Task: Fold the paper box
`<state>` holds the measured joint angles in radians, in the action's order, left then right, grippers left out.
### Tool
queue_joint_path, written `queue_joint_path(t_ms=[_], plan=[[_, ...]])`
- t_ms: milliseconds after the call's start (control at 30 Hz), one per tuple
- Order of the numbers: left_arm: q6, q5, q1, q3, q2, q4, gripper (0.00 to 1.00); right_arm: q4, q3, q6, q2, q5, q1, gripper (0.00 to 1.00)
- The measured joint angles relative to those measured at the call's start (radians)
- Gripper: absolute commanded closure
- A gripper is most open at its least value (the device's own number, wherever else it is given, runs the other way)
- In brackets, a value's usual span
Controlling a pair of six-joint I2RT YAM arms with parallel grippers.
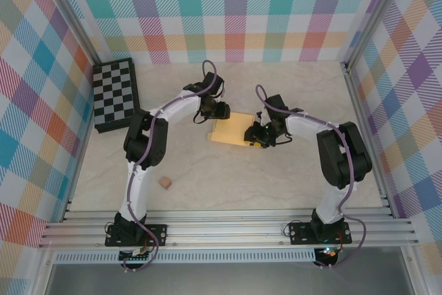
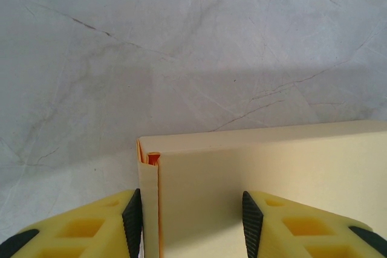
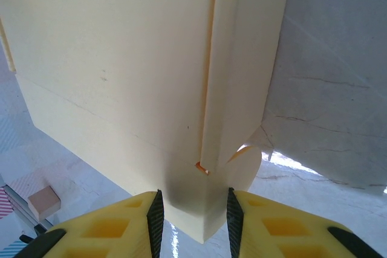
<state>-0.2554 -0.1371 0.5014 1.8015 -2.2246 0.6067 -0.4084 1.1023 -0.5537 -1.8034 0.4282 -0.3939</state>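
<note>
The paper box (image 1: 230, 130) is a pale yellow flat rectangle of card at the table's middle, between my two arms. My left gripper (image 1: 219, 111) is at its far left corner. In the left wrist view the paper box (image 2: 266, 173) fills the gap of the left gripper (image 2: 192, 225). One pad presses the folded end flap and the other lies against the broad panel, with orange card showing in the seam. My right gripper (image 1: 261, 136) is at the near right corner. There the paper box (image 3: 133, 58) is raised off the table, its corner between the right gripper's part-open fingers.
A black and grey checkerboard (image 1: 116, 94) lies at the far left by the plaid wall. A small tan cube (image 1: 166, 182) sits on the marble table near the left arm's base, and the tan cube (image 3: 43, 202) also appears low in the right wrist view. Aluminium rails (image 1: 228, 229) run along the near edge.
</note>
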Motion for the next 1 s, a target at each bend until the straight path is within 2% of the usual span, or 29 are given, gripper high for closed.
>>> queue_joint_path(t_ms=[533,633,767,1000], plan=[[-0.021,0.010,0.000,-0.027,0.016,-0.014,0.54,0.012,0.021,-0.023,-0.002,0.072,0.000,0.68],[-0.021,0.012,0.000,-0.031,0.018,-0.014,0.54,0.004,0.031,-0.026,-0.009,0.077,0.000,0.65],[-0.025,0.013,0.000,-0.033,0.019,-0.014,0.54,-0.012,0.041,-0.007,-0.011,0.024,-0.005,0.60],[-0.048,0.016,0.000,-0.047,0.026,-0.027,0.54,0.010,0.018,-0.014,-0.011,-0.013,-0.008,0.57]])
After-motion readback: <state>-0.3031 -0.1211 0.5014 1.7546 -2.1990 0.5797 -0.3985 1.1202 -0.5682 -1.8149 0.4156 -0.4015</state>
